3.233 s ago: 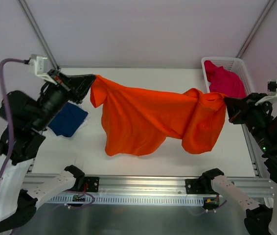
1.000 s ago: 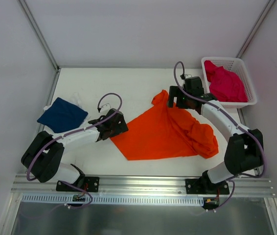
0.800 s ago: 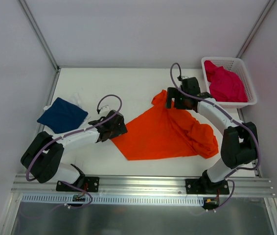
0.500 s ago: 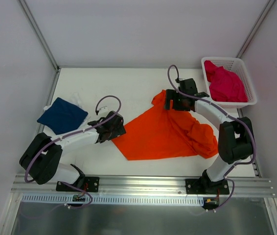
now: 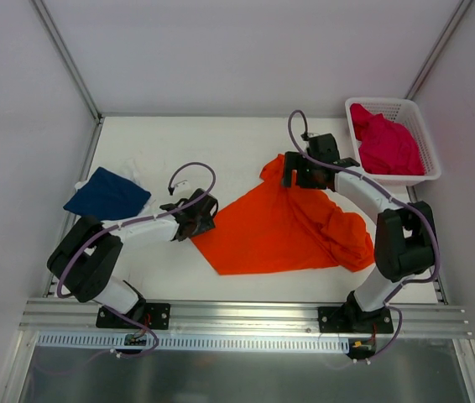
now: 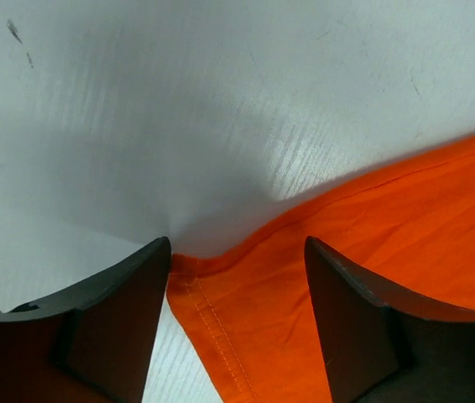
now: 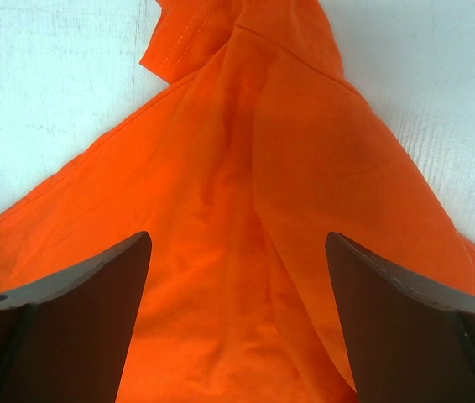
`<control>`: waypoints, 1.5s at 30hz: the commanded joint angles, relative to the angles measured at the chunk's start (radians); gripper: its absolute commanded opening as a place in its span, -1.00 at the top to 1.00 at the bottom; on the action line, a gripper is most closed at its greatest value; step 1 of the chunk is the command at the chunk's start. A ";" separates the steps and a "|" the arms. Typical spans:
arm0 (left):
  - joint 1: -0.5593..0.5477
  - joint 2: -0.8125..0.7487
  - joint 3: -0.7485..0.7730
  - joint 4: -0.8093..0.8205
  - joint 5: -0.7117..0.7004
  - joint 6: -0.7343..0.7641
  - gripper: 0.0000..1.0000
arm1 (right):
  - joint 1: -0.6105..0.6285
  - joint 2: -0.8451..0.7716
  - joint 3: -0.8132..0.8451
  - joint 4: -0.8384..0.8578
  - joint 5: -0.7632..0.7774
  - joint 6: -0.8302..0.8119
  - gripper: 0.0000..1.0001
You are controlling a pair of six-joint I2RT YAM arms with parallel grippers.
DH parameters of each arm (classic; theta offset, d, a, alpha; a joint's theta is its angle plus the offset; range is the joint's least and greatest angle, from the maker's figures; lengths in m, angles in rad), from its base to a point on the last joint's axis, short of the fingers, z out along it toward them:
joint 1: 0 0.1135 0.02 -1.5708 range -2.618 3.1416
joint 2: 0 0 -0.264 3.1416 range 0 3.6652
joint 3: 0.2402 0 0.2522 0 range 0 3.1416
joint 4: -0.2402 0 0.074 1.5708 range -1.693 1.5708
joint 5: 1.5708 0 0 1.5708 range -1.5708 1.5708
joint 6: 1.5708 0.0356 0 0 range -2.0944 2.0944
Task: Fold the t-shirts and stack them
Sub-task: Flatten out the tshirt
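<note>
orange t-shirt (image 5: 284, 227): lies on the tabletop (image 5: 221, 143), centre-right, in a rough triangle. left part flat, right side rumpled and bunched. no fold in it yet.

navy t-shirt (image 5: 107, 195): folded square near the tabletop's left edge, well apart from the orange one. pink t-shirt (image 5: 384, 144): heaped in the white mesh basket (image 5: 397, 107) at the far right corner.

left jaws: low at the orange shirt's left corner, standing apart with the stitched hem corner between them, not pinched. right jaws: wide apart over the shirt's far corner, cloth beneath and between them, nothing gripped.

step in hand (judgement): laying the orange shirt out flat ahead of its first fold; the navy one looks done, the pink one not started.

next move calls for: both jaws closing on their corners, then a pull apart to draw out the bunching on the right side. the left jaws need to bite well onto the hem, or the thin edge may slip out.
</note>
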 commanded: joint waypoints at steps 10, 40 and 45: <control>-0.009 0.062 -0.020 0.013 0.072 -0.012 1.00 | -0.028 0.027 0.070 0.021 -0.004 -0.005 -0.79; -0.009 -0.013 -0.023 -0.029 0.057 0.016 1.00 | -0.015 0.605 0.734 -0.177 0.014 -0.079 0.08; -0.009 -0.018 -0.026 -0.028 0.063 0.017 1.00 | -0.014 0.588 0.674 -0.177 0.038 -0.094 0.09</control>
